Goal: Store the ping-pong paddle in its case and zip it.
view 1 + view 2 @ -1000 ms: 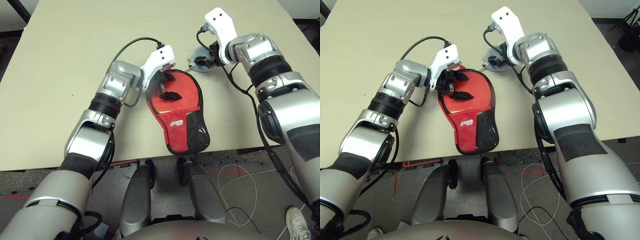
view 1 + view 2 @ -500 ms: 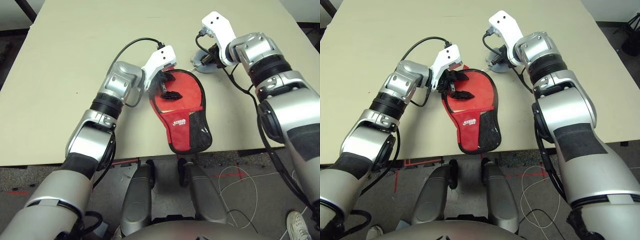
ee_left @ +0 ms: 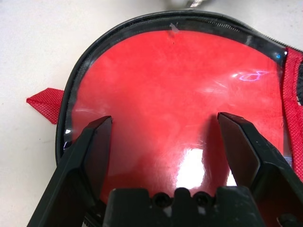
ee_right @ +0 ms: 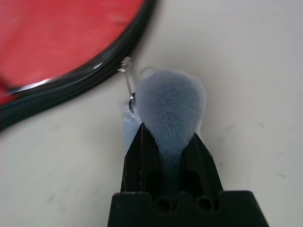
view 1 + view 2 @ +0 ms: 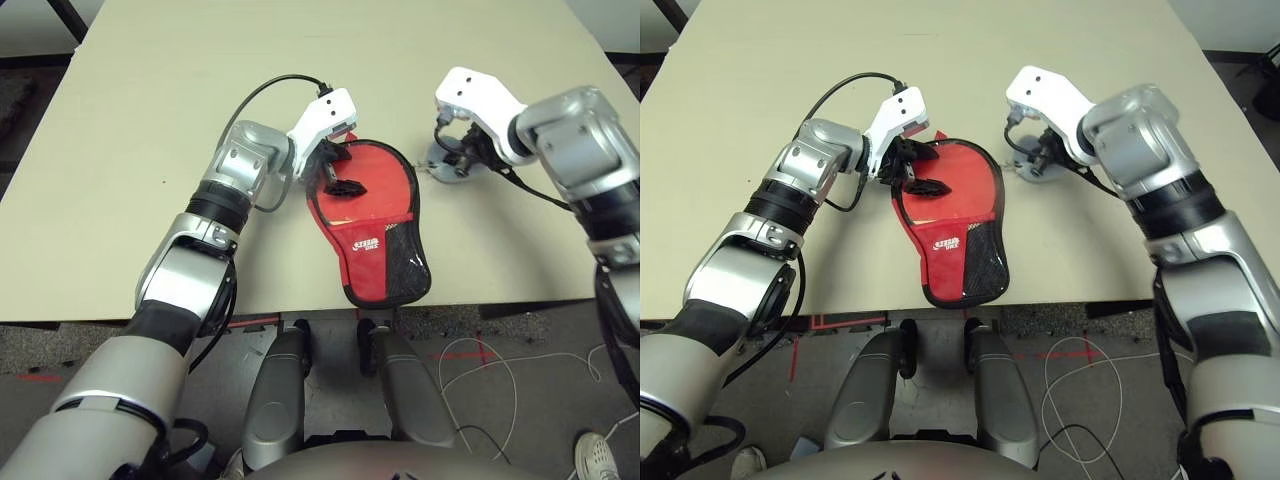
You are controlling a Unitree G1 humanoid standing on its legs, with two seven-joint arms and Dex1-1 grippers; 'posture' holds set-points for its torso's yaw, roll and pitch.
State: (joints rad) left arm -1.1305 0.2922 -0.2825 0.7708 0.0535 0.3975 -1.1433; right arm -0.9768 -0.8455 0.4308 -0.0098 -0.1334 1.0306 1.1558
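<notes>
Both pincers are working: my left gripper (image 3: 161, 142), spread, is pressing the case (image 5: 375, 215) at its round far end; my right gripper (image 4: 165, 142) is pinching the fluffy zipper pull (image 4: 170, 106), needing steady tension along the edge

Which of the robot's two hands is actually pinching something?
The right hand: its fingers are shut on a fluffy grey-blue charm ringed to the case edge. The left hand is spread open over the red case.
</notes>
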